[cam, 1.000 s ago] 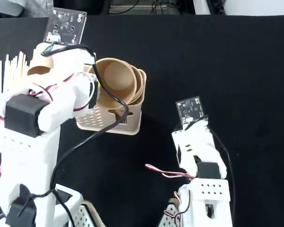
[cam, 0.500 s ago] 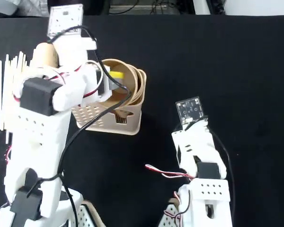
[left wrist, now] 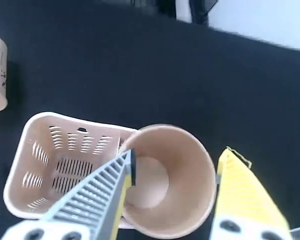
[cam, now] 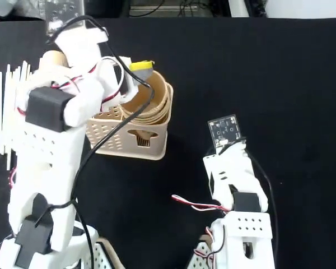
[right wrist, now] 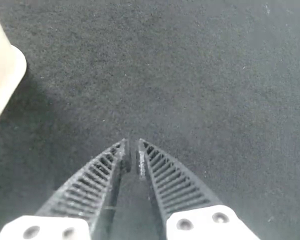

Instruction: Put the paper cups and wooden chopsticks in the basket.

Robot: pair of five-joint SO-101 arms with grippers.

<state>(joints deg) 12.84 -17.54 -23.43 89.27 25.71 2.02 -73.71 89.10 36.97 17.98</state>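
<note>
My left gripper hangs wide open over the paper cup in the basket by the table's back-left corner, and my right gripper is squeezed shut.

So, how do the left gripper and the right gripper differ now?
The left gripper holds its fingers wide apart, the right gripper shut together. The left gripper hangs over the paper cup in the basket, the right gripper over bare table. The left gripper has one yellow finger, the right gripper only grey. Both have ribbed fingers.
</note>
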